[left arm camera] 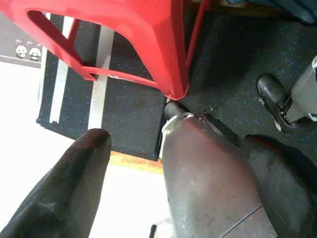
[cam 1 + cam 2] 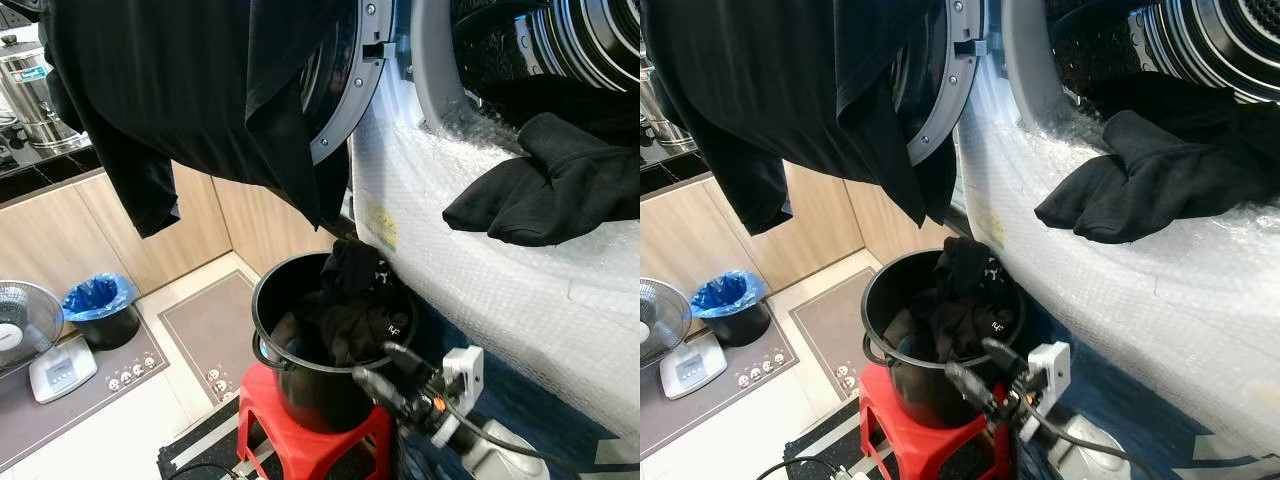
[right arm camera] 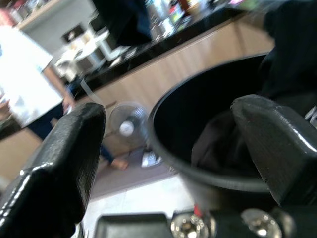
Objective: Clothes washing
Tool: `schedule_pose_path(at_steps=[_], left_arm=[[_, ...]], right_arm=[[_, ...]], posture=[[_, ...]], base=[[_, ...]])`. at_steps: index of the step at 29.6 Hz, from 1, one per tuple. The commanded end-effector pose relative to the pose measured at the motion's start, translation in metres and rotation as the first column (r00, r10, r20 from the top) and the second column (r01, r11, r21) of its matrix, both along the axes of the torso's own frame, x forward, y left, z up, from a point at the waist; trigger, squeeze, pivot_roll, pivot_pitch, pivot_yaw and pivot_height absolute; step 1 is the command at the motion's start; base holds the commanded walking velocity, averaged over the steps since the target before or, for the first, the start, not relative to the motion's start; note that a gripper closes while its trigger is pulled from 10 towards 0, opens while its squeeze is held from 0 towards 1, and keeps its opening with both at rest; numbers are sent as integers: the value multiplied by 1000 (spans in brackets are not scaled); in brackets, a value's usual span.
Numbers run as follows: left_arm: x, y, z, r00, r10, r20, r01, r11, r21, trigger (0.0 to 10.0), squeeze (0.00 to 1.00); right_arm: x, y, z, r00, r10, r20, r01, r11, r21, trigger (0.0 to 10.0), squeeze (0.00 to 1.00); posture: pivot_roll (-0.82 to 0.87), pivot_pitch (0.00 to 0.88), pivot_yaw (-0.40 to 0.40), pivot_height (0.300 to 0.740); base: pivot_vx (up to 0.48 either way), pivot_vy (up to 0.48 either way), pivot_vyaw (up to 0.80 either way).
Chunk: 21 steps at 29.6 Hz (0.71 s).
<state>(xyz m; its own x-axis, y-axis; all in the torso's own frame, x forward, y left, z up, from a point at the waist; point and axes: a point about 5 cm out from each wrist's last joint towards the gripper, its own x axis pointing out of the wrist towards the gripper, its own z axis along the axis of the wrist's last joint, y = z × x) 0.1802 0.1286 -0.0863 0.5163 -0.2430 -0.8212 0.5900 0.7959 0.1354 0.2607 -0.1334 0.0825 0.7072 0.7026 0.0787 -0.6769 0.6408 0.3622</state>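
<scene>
No readable text anywhere. Yellow sticker (image 2: 381, 224) on washing machine front (image 2: 480, 270), just above the black bucket (image 2: 300, 380): print too small to read. Small white logo (image 2: 396, 326) on dark garment in the bucket: unreadable.

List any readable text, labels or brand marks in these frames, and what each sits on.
No text reads clearly enough to quote.
Yellow sticker on the washing machine front: print too small.
White logo on the dark clothes in the black bucket: too small.
Red label on the steel urn: blurred.
Panda pictures on the floor mat: images, no words.
Scale display: nothing legible.
</scene>
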Motion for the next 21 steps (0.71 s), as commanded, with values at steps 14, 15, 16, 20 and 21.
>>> schedule_pose_path(at_steps=[14,15,16,20,21], left_arm=[[-6,-1,-2,1000,-8,-27,7,1000,-22,10000,0],[-6,-1,-2,1000,-8,-27,7,1000,-22,10000,0],[-6,-1,-3,1000,-8,-28,7,1000,-23,10000,0],[-8,0,-3,999,0,-33,-1,1000,-27,10000,0],[-8,0,-3,999,2,-34,-3,1000,-29,10000,0]], right_arm=[[30,9,-1,892,-450,42,440,843,-310,10000,0],[30,9,-1,892,-450,42,440,843,-310,10000,0],[30,9,-1,889,-456,46,445,837,-319,10000,0],[33,21,-9,867,-498,15,463,795,-393,10000,0],[35,24,-9,859,-512,22,475,780,-407,10000,0]], posture=[[-74,94,78,740],[-74,94,78,740],[-72,96,76,740],[-63,116,71,740],[-61,119,70,740]], base=[[0,0,0],[0,0,0],[0,0,0],[0,0,0],[0,0,0]])
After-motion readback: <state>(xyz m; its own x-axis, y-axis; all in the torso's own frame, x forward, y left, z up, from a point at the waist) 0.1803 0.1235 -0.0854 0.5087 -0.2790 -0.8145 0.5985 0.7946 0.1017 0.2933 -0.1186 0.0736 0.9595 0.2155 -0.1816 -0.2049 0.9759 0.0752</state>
